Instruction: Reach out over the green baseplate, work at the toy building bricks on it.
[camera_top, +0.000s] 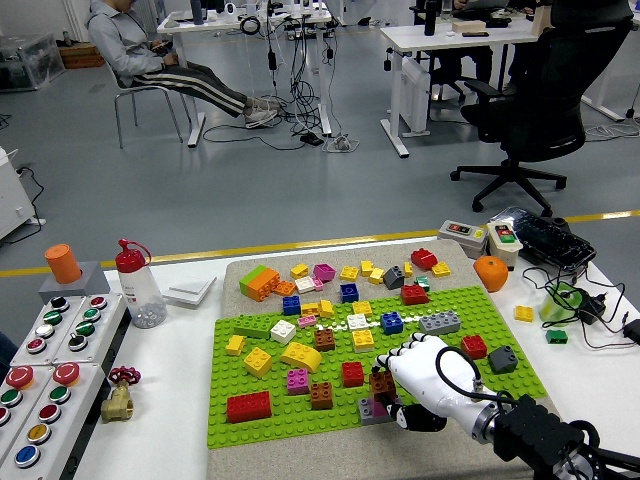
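The right hand (425, 372) lies over the near right part of the green baseplate (245, 432) on the counter (165, 440), its fingers curled around a brown brick (381, 381) stacked on a magenta one, which sits on a grey one (373, 410). A red brick (352, 373) sits just left of the brown one.

Right robot hand working at bricks on the baseplate

The right robot hand (415, 375) is reaching over the green baseplate (260, 425), its white fingers (392, 362) curling around a dark brown brick (381, 381) beside a red brick (352, 373) on the surface (170, 400).
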